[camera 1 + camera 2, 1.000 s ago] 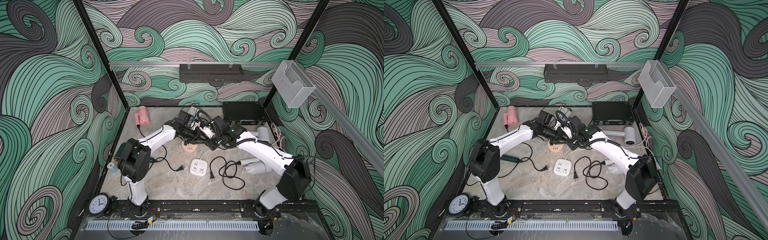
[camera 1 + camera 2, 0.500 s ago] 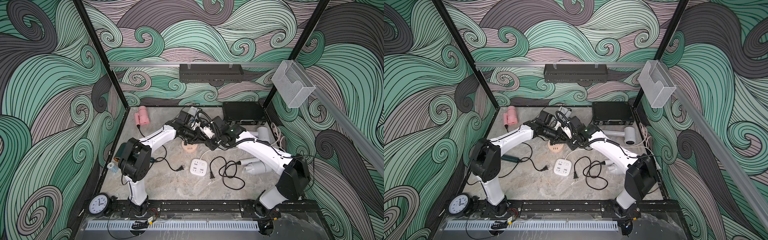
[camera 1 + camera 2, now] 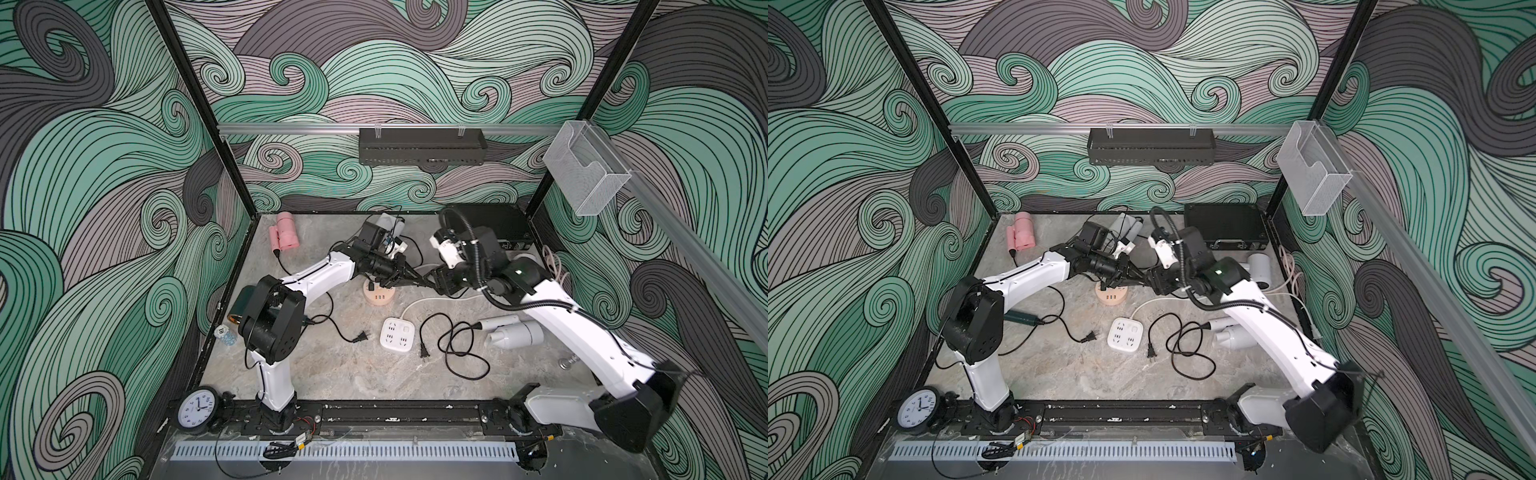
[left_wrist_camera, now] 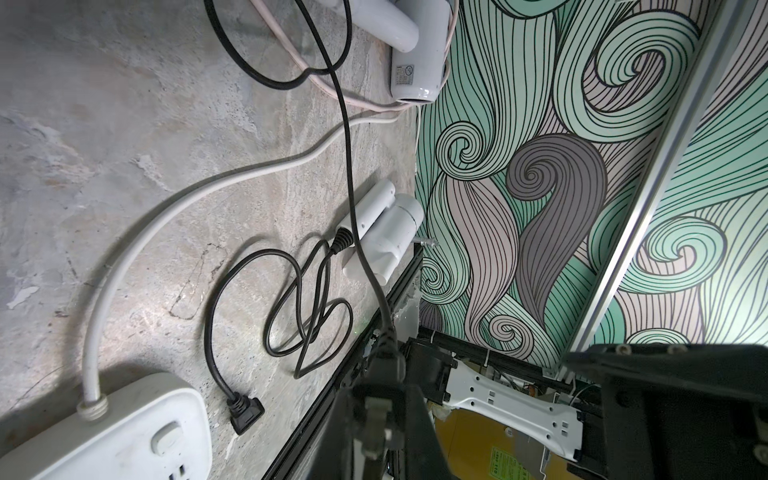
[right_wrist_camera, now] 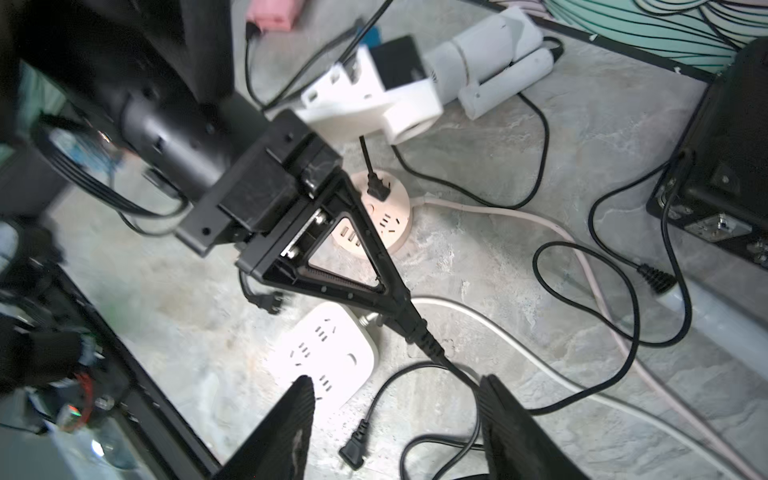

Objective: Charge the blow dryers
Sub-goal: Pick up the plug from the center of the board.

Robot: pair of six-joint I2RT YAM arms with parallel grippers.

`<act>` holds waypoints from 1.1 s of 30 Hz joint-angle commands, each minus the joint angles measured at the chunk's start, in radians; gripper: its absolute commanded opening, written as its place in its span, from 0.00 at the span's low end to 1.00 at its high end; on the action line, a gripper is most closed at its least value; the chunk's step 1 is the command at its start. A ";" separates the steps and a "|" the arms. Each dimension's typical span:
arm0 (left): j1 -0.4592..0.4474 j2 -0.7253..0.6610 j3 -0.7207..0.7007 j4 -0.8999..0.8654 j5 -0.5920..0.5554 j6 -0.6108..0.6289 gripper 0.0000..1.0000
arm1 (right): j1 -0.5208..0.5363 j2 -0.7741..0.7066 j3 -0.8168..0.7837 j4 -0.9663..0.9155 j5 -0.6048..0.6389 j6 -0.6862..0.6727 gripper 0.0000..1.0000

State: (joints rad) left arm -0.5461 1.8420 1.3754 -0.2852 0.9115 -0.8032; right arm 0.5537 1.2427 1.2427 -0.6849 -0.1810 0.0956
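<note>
**Inspector:** What are the tools doing?

**Assessor:** The left tool (image 5: 397,305) is clamping the plug (image 4: 384,361) of a black cord. It is holding the plug off the surface, to the right of the round peach hub (image 3: 378,294). I am judging this is to line the prongs up with a socket. The right tool (image 5: 397,379) is standing released, jaws apart and gripping nothing, with the same cord passing between them.

**Inspector:** Whose cord is it?

**Assessor:** It seems to be running to the white dryer (image 3: 1260,268) at the right edge beside the black case (image 3: 1225,226), though the wrist view is blurring there.

**Inspector:** What are you counting?

**Assessor:** I am counting five blow dryers:
- The pink dryer (image 3: 284,232) is lying in the far left corner.
- The dark green dryer (image 3: 241,303) is lying at the left edge.
- Three are white: the one named, a second (image 3: 515,333) nearer along the right edge, and a third (image 3: 390,222) at the far edge.

There are two hubs. I am finding four plugs: one sitting in the peach hub (image 5: 376,189), one in the left tool, and two lying loose (image 3: 360,337) (image 3: 424,353) beside the white hub. I am not finding the fifth.
</note>
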 commanded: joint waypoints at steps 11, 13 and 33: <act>0.011 -0.063 -0.098 0.215 -0.048 -0.136 0.04 | -0.063 -0.284 -0.546 0.672 -0.217 0.931 0.52; 0.012 -0.074 -0.113 0.240 -0.061 -0.155 0.04 | -0.063 -0.301 -0.612 0.749 -0.197 0.981 0.53; 0.010 -0.127 -0.173 0.308 -0.100 -0.231 0.03 | -0.074 -0.100 -0.697 1.129 -0.171 1.120 0.55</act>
State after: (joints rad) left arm -0.5434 1.7496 1.2015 -0.0013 0.8230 -1.0260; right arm 0.4839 1.1580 0.5655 0.3885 -0.3672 1.1671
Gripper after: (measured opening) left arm 0.135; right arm 0.550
